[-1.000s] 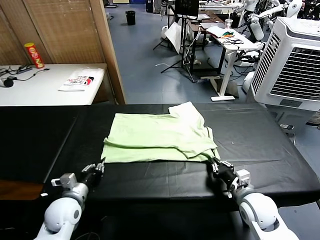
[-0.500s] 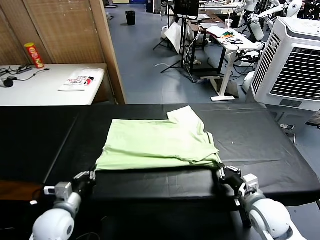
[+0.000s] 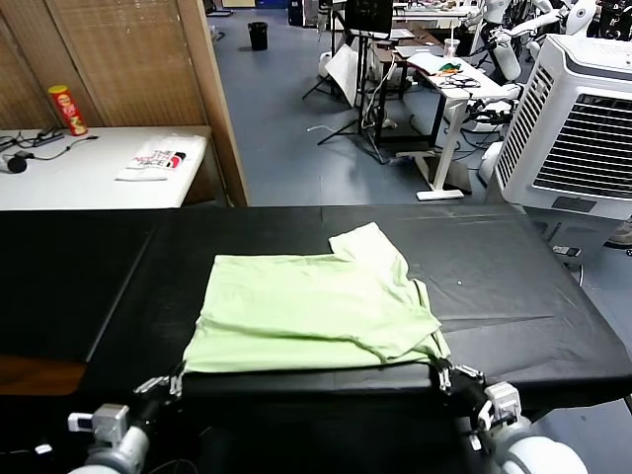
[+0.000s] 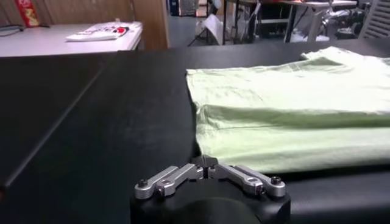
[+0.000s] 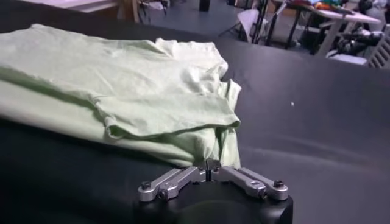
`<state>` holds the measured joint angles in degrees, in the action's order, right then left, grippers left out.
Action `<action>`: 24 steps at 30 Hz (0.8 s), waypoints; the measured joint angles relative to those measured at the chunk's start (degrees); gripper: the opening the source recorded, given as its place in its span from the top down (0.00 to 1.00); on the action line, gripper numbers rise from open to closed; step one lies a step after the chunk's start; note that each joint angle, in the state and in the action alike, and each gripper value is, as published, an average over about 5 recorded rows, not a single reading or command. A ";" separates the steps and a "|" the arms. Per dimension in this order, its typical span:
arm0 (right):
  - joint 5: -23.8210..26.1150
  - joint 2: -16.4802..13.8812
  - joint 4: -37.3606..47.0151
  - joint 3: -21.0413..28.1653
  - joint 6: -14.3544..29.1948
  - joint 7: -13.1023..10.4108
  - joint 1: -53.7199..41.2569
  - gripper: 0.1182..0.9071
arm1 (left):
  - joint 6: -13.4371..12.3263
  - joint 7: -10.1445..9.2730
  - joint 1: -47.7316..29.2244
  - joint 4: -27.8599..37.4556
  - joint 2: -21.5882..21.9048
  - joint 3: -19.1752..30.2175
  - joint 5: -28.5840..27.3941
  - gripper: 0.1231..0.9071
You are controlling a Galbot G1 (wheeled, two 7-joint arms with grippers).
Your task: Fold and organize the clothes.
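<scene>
No text, brand or number could be read anywhere. The white printed packet on the pale side tabletop carried red and black marks too small to make out, and the red-and-yellow cylindrical can standing there bore a label whose lettering was likewise illegible.

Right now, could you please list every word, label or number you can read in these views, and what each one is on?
None can be read.
White packet on the side table: red and dark print, too small to read.
Red can: yellow label, lettering blurred.
Shirt: no text showing.
</scene>
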<state>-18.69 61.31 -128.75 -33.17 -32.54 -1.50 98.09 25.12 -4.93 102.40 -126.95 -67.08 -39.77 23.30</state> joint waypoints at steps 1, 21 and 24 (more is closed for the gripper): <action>-0.24 0.02 -0.97 -0.43 -0.29 -0.11 0.62 0.47 | 0.13 -0.34 0.39 -0.45 0.02 -0.18 0.01 0.71; -7.90 -2.80 16.93 8.61 2.11 -3.21 -35.11 0.14 | 8.34 -6.24 -20.44 2.49 5.17 2.23 16.59 0.14; -7.97 -1.55 25.10 12.78 1.71 -3.76 -43.38 0.14 | 9.20 -7.42 -29.00 9.58 6.55 4.65 19.83 0.14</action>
<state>-26.66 59.76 -103.65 -20.39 -30.83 -5.26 54.71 34.32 -12.35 73.39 -117.37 -60.53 -35.11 43.13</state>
